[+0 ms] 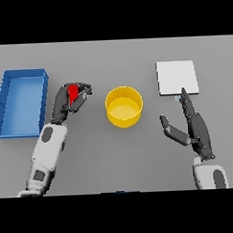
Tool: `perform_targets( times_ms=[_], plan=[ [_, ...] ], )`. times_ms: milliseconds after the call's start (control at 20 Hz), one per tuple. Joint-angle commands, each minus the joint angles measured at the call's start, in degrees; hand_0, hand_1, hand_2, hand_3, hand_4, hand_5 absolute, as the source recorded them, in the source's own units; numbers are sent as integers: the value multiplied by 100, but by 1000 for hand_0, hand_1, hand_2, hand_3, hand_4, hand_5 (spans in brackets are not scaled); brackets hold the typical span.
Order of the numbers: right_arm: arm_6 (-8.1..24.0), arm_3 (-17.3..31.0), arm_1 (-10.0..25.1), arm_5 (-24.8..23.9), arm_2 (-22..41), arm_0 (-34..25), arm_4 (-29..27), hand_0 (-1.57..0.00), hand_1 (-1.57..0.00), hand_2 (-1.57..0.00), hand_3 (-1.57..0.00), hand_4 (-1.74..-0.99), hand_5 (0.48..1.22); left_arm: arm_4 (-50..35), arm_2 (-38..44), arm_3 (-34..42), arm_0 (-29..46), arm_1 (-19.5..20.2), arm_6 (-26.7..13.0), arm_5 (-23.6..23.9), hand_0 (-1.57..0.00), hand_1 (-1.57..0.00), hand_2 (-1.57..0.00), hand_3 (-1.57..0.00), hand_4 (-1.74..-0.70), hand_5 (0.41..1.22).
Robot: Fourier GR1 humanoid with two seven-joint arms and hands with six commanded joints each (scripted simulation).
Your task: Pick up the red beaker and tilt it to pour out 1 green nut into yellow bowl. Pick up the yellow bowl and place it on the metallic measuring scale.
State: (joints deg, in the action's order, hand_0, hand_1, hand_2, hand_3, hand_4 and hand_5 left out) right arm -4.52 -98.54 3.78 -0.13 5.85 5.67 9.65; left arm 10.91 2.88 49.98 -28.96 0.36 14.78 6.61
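Left hand [72, 98] has its fingers curled round the red beaker [73, 92], left of the yellow bowl [123, 106]; right hand [194, 127] idle near right, fingers straight and spread, tips by the metallic scale [177, 77]. Risk: beaker sits beside, not over, the bowl, so tilting now would likely spill; no nut visible. Count: one beaker, one bowl, one scale, one blue bin [21, 103] at far left.

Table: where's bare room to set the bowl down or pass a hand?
Bare table lies between the yellow bowl and the scale, and all along the near side below the bowl. It is tight on the left, where the left hand grips the red beaker beside the blue bin. The right hand sits under the scale.
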Motion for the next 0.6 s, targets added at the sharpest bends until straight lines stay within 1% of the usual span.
perform_targets(
  times_ms=[0,50,100,150,200,250,300,350,400,500,550],
  plan=[
    [-42,-19,23,27,-9,46,-24,1,1,1,1,-1251,646,20,-14,12,6,22,-67,18,-1357,-1364,-1380,-1304,-1565,1163],
    [-23,7,-20,19,7,9,-30,1,1,1,1,-1255,644,17,-13,54,1,27,-207,-12,-1400,-1406,-1419,-1357,-1542,1174],
    [-40,5,-15,27,27,51,-5,1,1,1,1,-1251,641,-96,48,110,-5,-1,-207,-72,-1434,-1439,-1449,-1400,-1582,1171],
    [-116,-21,-19,9,76,107,74,1,1,1,1,-1245,642,-292,133,167,-9,-26,-126,-202,-1462,-1465,-1473,-1434,-1614,1165],
    [-120,12,-15,9,47,103,48,1,1,1,1,-1248,645,-427,174,269,3,-37,-163,-292,-1483,-1486,-1493,-1462,-1639,1157],
    [-59,-13,13,-1,14,60,35,1,1,1,1,-1246,644,-525,206,334,3,-38,-166,-348,-1501,-1503,-1509,-1484,-1660,1150],
    [-68,37,27,-39,22,36,110,1,1,1,1,-1238,643,-635,215,499,28,-12,-167,-443,-1515,-1517,-1521,-1501,-1676,1144],
    [-137,-18,-17,-18,93,92,126,1,1,1,1,-1236,644,-729,238,640,47,52,-203,-512,-1526,-1528,-1531,-1515,-1689,1140],
    [-104,-37,-9,-33,91,42,150,1,1,1,1,-1233,644,-714,186,719,-9,57,-348,-492,-1535,-1536,-1539,-1526,-1699,1135],
    [-100,-94,-9,-58,96,74,173,1,1,1,1,-1227,647,-761,85,1019,-28,186,-494,-642,-1548,-1549,-1551,-1542,-1714,1132],
    [-159,-40,18,-44,80,80,175,1,1,1,1,-1226,650,-669,-28,1089,-61,205,-586,-622,-1553,-1553,-1555,-1548,-1720,1131]
  ],
)
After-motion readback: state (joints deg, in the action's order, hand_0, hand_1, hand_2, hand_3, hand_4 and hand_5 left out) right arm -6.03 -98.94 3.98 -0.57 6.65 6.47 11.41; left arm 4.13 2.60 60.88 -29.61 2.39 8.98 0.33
